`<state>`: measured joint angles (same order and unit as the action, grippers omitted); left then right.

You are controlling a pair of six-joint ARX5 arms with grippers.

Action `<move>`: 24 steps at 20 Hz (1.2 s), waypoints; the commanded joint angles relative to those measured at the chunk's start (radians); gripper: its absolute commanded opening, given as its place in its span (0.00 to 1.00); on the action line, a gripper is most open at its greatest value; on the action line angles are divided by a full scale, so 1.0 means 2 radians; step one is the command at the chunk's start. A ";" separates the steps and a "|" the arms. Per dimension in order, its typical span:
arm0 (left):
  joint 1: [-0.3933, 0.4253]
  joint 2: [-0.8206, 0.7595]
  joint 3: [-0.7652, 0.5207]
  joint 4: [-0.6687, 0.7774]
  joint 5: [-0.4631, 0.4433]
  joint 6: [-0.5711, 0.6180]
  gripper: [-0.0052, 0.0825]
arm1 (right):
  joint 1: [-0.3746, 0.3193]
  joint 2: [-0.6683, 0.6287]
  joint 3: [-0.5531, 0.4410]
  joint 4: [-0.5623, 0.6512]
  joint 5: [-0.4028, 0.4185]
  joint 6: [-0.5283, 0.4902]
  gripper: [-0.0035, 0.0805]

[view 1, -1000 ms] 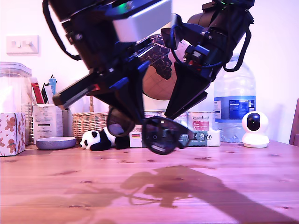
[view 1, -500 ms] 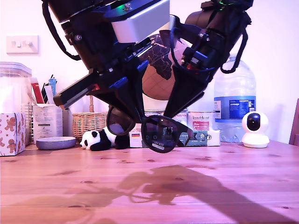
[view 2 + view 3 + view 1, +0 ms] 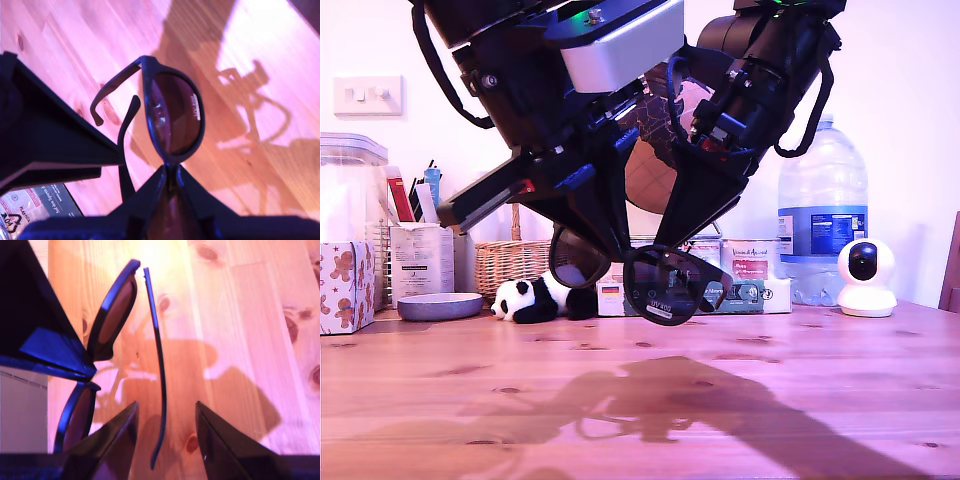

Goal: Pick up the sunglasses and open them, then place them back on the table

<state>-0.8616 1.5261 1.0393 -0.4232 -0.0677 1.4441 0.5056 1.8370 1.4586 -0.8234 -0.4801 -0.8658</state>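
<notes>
Concealment applies to the bridge of the sunglasses point(image 3: 665, 287), which is covered in the exterior view by the fingers of my first gripper point(image 3: 618, 255). One lens is partly masked by that arm. The temples are hard to make out there, and the white lens sticker is small but partly legible. Both arms are cut off by the upper edge.

The sunglasses are held in the air above the middle of the table point(image 3: 820, 380), clear of its surface.

Both arms are angled steeply downward, converging on the frame. My first gripper point(image 3: 167, 170) is clamped on the frame between the lenses. My second gripper point(image 3: 166, 407) is spread apart, with one temple lying between its fingers; contact cannot be confirmed.
</notes>
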 commanded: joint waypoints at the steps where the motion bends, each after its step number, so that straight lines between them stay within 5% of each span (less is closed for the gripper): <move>1: -0.002 -0.004 -0.009 0.005 0.000 0.002 0.04 | 0.002 0.016 0.001 0.002 0.001 -0.003 0.42; 24: -0.012 -0.004 -0.009 0.000 0.017 -0.007 0.04 | 0.001 0.040 0.001 0.081 0.068 0.004 0.42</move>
<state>-0.8711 1.5261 1.0393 -0.4210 -0.0460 1.4364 0.5056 1.9160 1.4586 -0.6758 -0.3485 -0.8619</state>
